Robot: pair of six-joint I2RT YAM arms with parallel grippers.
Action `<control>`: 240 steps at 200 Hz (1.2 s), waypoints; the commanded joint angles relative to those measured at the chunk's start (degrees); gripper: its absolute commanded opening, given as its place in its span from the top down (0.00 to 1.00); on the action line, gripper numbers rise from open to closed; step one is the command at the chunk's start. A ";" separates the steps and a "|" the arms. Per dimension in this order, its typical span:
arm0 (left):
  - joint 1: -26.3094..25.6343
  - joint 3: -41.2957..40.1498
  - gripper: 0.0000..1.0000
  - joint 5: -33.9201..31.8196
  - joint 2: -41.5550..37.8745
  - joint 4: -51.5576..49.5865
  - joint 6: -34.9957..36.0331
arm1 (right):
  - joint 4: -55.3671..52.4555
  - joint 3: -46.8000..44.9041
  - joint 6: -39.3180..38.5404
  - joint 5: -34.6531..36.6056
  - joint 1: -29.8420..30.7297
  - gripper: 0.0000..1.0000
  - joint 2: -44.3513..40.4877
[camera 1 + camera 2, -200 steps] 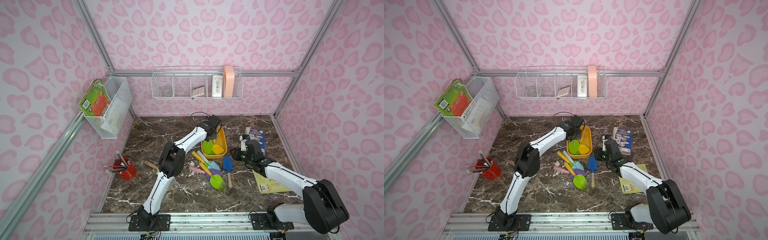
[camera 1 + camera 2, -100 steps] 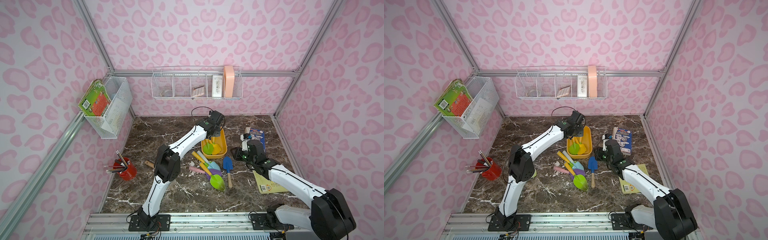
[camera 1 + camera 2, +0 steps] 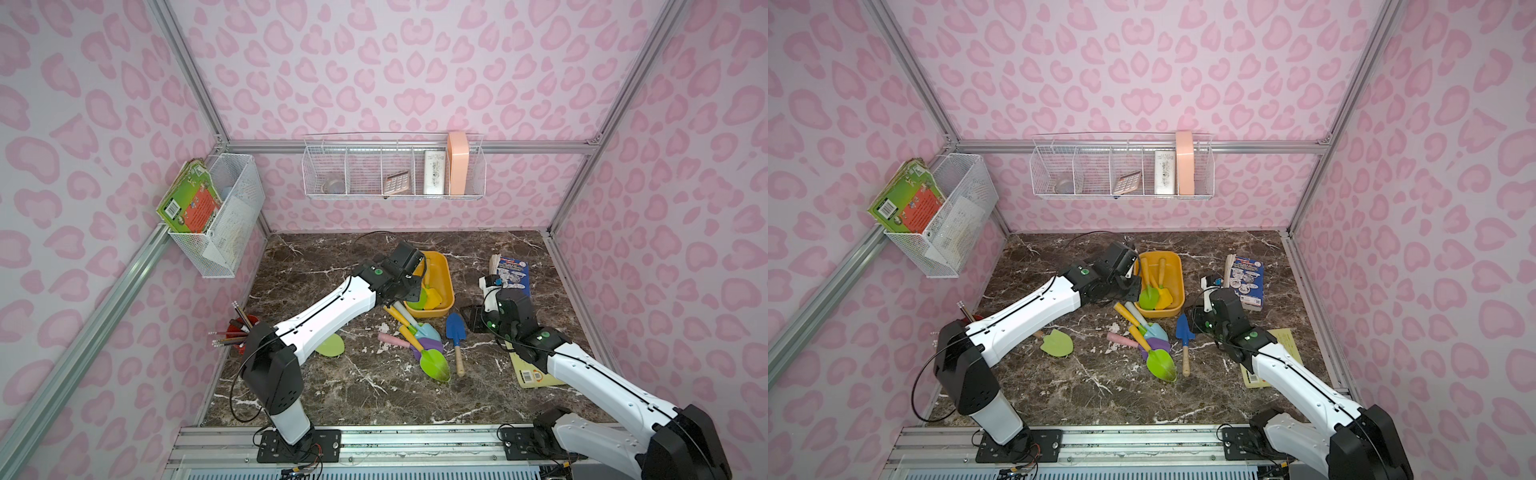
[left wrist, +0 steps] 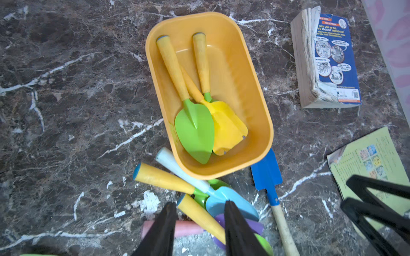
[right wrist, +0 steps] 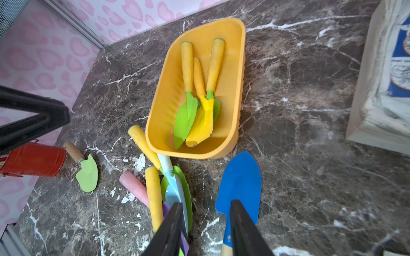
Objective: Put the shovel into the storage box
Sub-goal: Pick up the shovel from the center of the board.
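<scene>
**Storage box and shovels, seen from both wrists and from above.** The yellow-orange storage box is standing on the dark marble tabletop, and three shovels are lying inside it lengthwise. These are a green shovel, a yellow shovel partly overlapping it, and a third whose blade is lying mostly hidden beneath the yellow one.

Just outside the near end of the box, further shovels are lying in a crossed heap. It includes a light-blue shovel with a white handle, a second green shovel and a purple blade with a pink handle. A blue shovel with a wooden handle is lying beside the heap, its tip close to the box wall. A small green shovel is lying well apart, near the red pencil cup.

The left gripper is hovering above the heap with its black fingers spread and nothing between them. The right gripper is hovering over the blue shovel's neck, its fingers likewise parted and holding nothing. A paperback book and a leaflet are lying to the side.
</scene>
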 commanded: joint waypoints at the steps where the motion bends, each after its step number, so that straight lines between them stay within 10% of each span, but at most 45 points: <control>1: -0.03 -6.43 0.58 2.19 -4.28 1.86 0.83 | -3.36 0.04 -0.58 1.94 1.28 0.60 -0.21; 88: -0.29 -30.01 0.55 3.89 -19.30 8.55 -6.92 | -6.12 -2.36 0.70 3.89 6.29 0.56 1.11; 240: -0.56 -30.06 0.56 5.39 -15.31 11.50 -8.35 | -4.36 -8.50 9.83 7.87 14.20 0.63 10.47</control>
